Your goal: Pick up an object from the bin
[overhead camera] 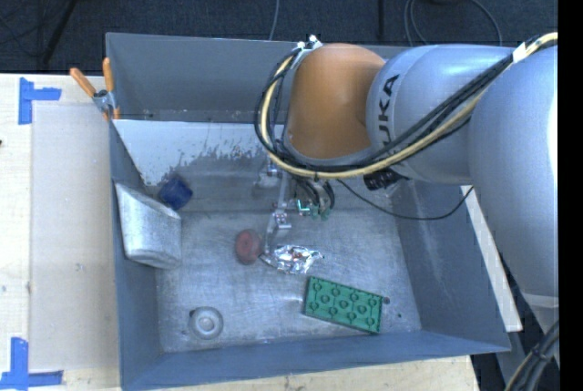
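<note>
A grey metal bin (437, 289) seen from above, with a large silver robot arm and its orange wrist cover reaching in from the right. The gripper (276, 239) hangs low over the middle of the bin floor. Its tip sits between a reddish-brown round lump (247, 247) just to its left and a crumpled wad of silver foil (294, 260) just to its right, which it may be touching. I cannot tell from here whether the gripper is wide or narrow, and nothing shows held in it.

To do the pick well, it should settle on one of these two neighbours, centre over it, and close without nudging the other away. The foil looks light and likely to crush or slide.

Six loose things lie in the bin, one of each:
- the lump
- the foil wad
- a small blue block (175, 192) towards the far-left corner
- a folded grey silvery sheet (148, 227) against the left wall
- a pale round disc (206, 322) near the near-left corner
- a green studded plastic plate (342, 304) by the near edge
</note>
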### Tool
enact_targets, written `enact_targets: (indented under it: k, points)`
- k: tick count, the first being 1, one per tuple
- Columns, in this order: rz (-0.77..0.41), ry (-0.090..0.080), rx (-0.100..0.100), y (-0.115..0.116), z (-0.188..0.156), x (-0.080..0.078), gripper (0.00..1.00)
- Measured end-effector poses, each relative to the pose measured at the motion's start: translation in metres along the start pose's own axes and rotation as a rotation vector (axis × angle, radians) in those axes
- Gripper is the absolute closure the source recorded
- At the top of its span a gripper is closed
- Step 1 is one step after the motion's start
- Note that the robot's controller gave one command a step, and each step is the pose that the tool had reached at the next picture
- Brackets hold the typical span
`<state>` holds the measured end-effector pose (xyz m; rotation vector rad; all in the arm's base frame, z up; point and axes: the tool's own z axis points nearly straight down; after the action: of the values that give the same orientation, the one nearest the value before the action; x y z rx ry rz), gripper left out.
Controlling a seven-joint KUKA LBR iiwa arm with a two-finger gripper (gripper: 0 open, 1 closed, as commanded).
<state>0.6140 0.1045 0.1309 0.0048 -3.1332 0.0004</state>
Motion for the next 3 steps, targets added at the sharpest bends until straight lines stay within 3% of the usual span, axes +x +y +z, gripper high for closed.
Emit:
enact_targets:
  k: [1,2,3]
  points:
    - [-0.192,-0.013,-0.002,-0.023,0.058,0.027,0.00]
    - [-0.190,-0.011,-0.001,-0.024,0.057,0.027,1.00]
    - [-0.163,-0.017,-0.001,-0.014,-0.066,0.027,1.00]
